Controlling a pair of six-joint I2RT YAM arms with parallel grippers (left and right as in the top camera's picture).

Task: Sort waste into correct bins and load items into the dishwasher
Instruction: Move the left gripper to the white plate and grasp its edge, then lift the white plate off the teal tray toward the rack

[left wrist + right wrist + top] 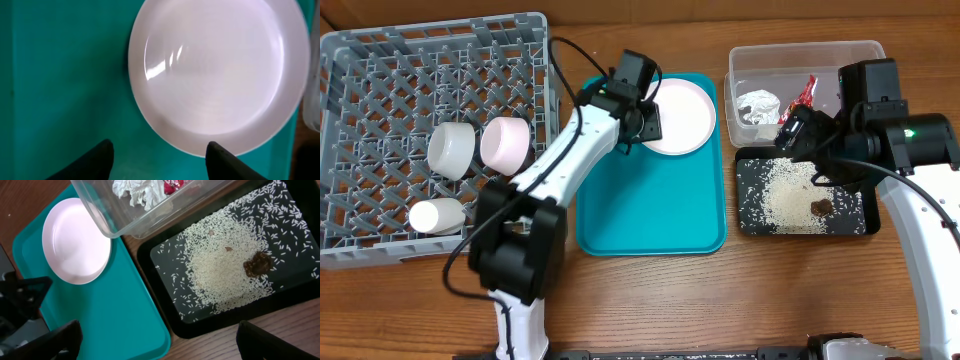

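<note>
A white plate (pixel 677 118) lies on the teal tray (pixel 650 200) at its far right corner. It also shows in the left wrist view (pixel 220 70) and the right wrist view (pixel 75 242). My left gripper (pixel 645 120) is open and empty, its fingertips (pixel 160 155) low over the tray at the plate's left rim. My right gripper (pixel 798 135) is open and empty, held above the black tray (pixel 750 215) of spilled rice (pixel 225 270), with its fingers (pixel 160 340) spread wide. The grey dish rack (pixel 380 60) at the left holds three cups: two white (pixel 450 150) and one pink (pixel 504 143).
A clear plastic bin (pixel 860 52) at the back right holds crumpled foil (pixel 758 103) and a red wrapper (pixel 803 93). A brown food lump (pixel 821 206) sits in the rice on the black tray. The teal tray lies between the rack and the black tray.
</note>
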